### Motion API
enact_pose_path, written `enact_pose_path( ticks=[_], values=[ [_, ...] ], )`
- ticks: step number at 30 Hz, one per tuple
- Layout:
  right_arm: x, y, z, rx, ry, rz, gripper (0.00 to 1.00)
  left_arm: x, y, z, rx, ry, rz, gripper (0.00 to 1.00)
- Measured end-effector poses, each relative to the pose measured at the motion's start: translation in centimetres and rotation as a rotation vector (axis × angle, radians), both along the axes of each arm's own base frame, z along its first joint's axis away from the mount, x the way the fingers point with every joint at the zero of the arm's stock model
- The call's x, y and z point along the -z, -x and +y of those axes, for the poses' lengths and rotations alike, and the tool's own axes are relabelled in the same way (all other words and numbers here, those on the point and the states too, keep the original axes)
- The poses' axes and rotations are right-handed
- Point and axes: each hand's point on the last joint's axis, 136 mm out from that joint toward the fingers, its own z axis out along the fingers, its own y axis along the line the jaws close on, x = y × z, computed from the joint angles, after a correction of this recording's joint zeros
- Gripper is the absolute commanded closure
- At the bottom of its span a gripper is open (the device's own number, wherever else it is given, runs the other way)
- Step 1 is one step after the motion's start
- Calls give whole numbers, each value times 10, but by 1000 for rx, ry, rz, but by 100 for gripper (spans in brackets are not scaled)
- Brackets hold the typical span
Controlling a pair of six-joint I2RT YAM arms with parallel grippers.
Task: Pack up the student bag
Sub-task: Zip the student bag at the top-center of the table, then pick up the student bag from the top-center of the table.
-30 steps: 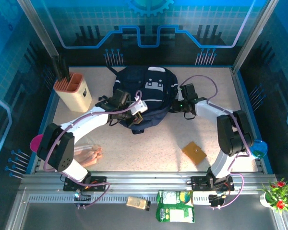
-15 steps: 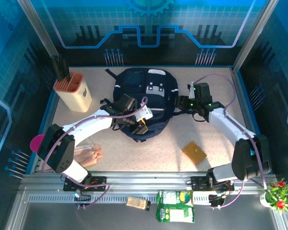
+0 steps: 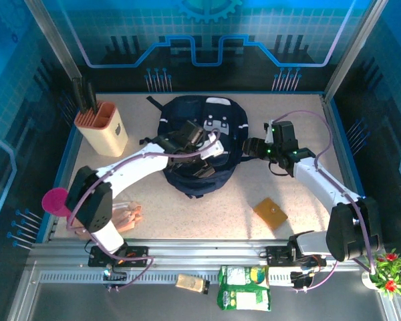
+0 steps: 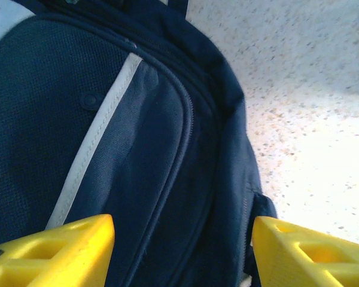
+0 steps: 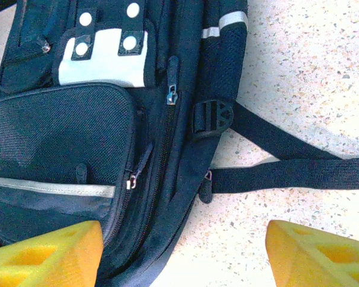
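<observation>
The student bag lies flat at the back middle of the table, dark navy with white piping and a grey-white patch. My left gripper hovers over its near part; in the left wrist view the yellow fingers stand apart over the navy fabric, holding nothing. My right gripper is at the bag's right edge, open. In the right wrist view its fingers straddle the bag's side seam and bare table, with black straps running off to the right.
A beige holder with dark handles stands at the back left. An orange-brown square lies near the front right, and a clear packet of sticks and a pink disc at the front left. Green packets rest on the front rail.
Both grippers have gone from shut to open. The left arm reached farther right over the bag, the right arm drew back to the right, and the bag settled flat.
</observation>
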Motion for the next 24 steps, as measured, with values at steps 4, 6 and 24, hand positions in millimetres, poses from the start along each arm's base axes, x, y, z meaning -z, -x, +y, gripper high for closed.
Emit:
enact_pose_path(
  ticks=[4,6,24],
  values=[
    [1,1,0,5,-8,5,27,27,-12,4,17,-111,6,42],
    [1,1,0,8,-10,7,27,36,-17,7,22,-153,0,46],
    [6,3,18,-73,-92,8,31,34,-30,13,44,-176,-65,98]
  ],
)
